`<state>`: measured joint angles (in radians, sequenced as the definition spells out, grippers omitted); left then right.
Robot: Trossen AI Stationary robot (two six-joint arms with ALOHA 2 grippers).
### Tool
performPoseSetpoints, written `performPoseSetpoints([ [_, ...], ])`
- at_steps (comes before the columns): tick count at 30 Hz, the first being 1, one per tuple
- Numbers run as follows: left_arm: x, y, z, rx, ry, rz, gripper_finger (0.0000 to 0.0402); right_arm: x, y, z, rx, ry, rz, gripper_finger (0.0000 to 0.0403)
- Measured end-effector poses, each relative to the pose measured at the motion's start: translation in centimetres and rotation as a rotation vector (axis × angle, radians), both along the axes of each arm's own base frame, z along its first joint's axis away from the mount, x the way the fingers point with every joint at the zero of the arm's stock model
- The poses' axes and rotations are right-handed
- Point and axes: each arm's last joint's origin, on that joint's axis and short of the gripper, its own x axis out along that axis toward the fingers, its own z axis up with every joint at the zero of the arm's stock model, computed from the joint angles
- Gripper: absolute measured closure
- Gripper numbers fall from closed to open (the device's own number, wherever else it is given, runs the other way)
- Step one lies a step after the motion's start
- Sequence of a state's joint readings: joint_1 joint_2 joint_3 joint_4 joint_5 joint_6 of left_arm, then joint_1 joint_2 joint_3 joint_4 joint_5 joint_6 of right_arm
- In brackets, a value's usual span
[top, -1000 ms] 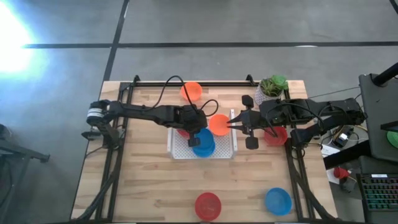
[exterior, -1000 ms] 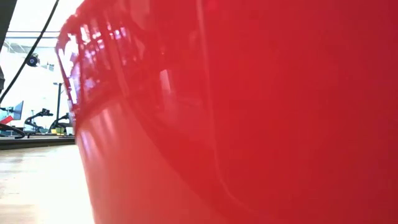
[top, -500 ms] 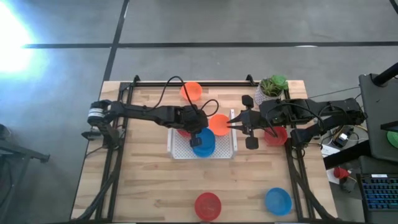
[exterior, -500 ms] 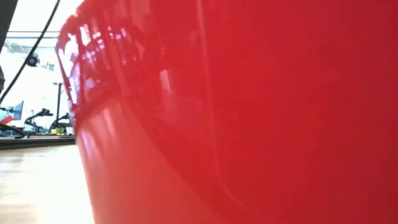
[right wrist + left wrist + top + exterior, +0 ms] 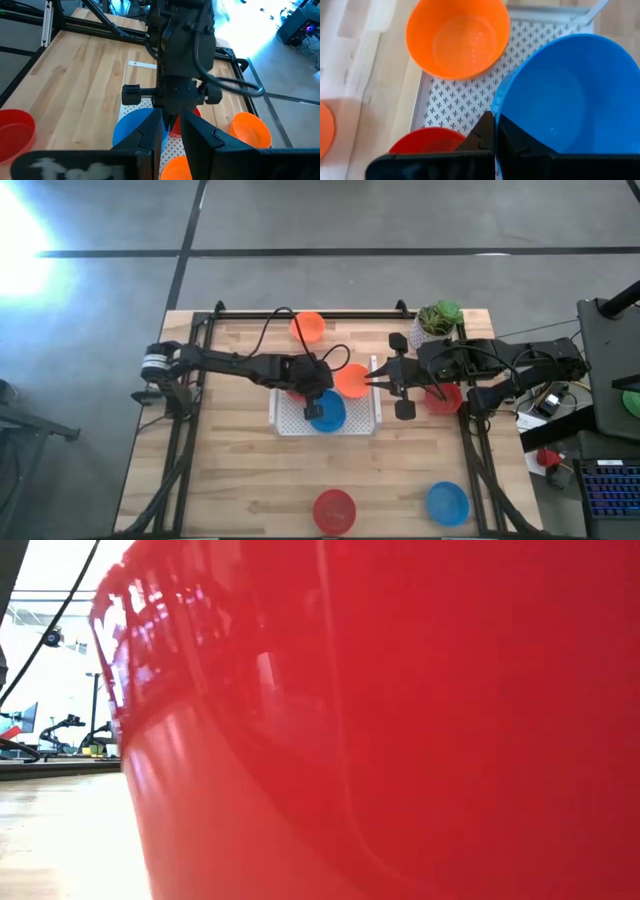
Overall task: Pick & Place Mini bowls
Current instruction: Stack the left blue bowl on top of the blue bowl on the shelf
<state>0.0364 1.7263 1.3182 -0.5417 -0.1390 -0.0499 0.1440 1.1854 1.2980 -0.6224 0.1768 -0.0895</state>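
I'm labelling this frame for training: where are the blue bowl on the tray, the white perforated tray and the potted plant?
blue bowl (image 5: 327, 411): high view, its inside.
white perforated tray (image 5: 290, 416): high view, bare perforated floor left of the blue bowl.
potted plant (image 5: 438, 315): high view, its green leaves.

Tray (image 5: 370, 423) crowded; open tabletop (image 5: 240, 470) in front.

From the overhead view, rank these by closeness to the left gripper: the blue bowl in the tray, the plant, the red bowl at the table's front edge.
1. Blue bowl, in the tray, at the left gripper.
2. Plant, back right corner.
3. Red bowl, front edge.
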Motion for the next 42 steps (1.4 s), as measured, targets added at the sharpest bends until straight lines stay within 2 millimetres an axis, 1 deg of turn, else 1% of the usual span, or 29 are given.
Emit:
performPoseSetpoints([
  [22,0.03,-0.17,-0.02,-0.040,-0.004,-0.013,0.0401,0.00,0.00,0.00,0.000,0.000,0.000,0.0337],
  [24,0.03,-0.20,-0.02,-0.047,-0.004,-0.018,0.0395,0.00,-0.01,0.00,0.000,0.000,0.000,0.0337],
  [32,0.00,-0.21,-0.09,-0.048,-0.003,-0.019,0.0345,0.00,-0.01,0.00,-0.015,0.001,0.008,0.0337],
  [39,0.03,-0.25,-0.08,-0.075,-0.010,-0.013,0.0323,0.00,0.00,0.00,-0.017,0.001,0.009,0.0337],
  [42,-0.01,-0.26,0.13,-0.076,-0.020,-0.014,0.0319,0.00,0.00,0.00,-0.018,0.001,0.011,0.0337],
])
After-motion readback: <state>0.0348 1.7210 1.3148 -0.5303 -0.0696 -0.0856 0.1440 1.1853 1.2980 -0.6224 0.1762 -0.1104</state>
